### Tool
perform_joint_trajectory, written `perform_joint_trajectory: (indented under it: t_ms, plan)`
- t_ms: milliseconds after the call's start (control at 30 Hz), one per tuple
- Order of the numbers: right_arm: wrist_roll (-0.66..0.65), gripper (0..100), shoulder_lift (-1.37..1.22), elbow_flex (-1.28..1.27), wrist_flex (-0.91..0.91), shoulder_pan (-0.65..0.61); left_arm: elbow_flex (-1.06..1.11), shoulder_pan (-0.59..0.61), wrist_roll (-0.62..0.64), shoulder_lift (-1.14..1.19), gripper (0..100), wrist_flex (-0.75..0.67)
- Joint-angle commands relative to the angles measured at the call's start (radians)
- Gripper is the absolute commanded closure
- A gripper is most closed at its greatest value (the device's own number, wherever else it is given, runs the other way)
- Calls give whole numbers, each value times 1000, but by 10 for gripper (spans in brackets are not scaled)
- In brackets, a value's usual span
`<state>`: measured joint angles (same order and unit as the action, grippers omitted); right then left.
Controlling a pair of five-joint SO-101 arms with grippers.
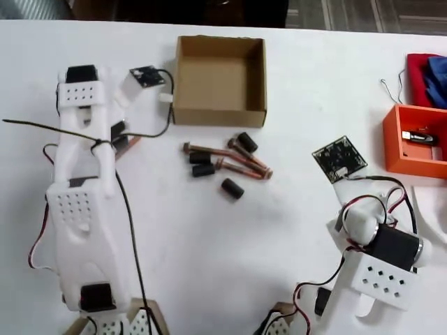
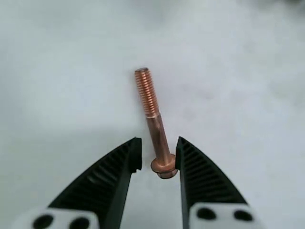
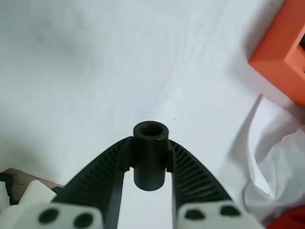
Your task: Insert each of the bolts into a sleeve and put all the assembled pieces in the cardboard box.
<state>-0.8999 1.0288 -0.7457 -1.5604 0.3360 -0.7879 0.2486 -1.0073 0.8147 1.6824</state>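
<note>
While the white table [image 1: 209, 244] spreads under me, the cardboard box [image 1: 220, 116] sits open at its far side. My left gripper [image 2: 158, 155] has its jaws narrow, not yet closed on the head of one bolt [image 2: 151, 114]. My right gripper [image 3: 150, 152] pinches a black sleeve [image 3: 150, 131]. Loose bolts [image 1: 241, 166] and loose sleeves [image 1: 232, 188] lie together just in front of the box.

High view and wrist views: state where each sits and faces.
High view: fixed overhead, facing down on table, cardboard box, left arm, right arm.
Left wrist view: on that wrist, facing past left hand to the bolt on the table.
Right wrist view: likewise, past right hand and held sleeve.
Shared: high and right wrist views show the orange box.
</note>
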Motion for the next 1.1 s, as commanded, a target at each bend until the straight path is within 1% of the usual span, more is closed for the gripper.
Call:
perform_joint_trajectory:
  t_ms: [0, 200, 500, 567, 633, 667, 700, 733, 800, 900, 1067]
  plan:
    - [-5, 975, 22, 8, 15, 5, -24, 12, 9, -3, 858, 5]
    - [-5, 975, 22, 8, 19, 5, -25, 12, 8, 57, 858, 5]
    - [-5, 975, 22, 8, 18, 5, -36, 25, 8, 173, 861, -55]
    - [-5, 975, 22, 8, 18, 5, -36, 29, 5, 178, 863, -44]
    - [-5, 975, 22, 8, 18, 5, -35, 29, -43, 178, 911, -17]
    - [-5, 975, 22, 8, 18, 5, -35, 29, -89, 175, 961, 3]
    - [-5, 975, 22, 8, 18, 5, -35, 29, -143, 169, 988, 32]
    - [-5, 975, 22, 8, 18, 5, -35, 31, -195, 160, 967, 63]
    - [-5, 975, 22, 8, 18, 5, -35, 41, -272, 127, 980, 92]
    - [-2, 975, 22, 8, 18, 5, -35, 63, -322, 52, 977, 95]
    - [3, 975, 22, 8, 16, 5, 24, 68, -463, -100, 977, 101]
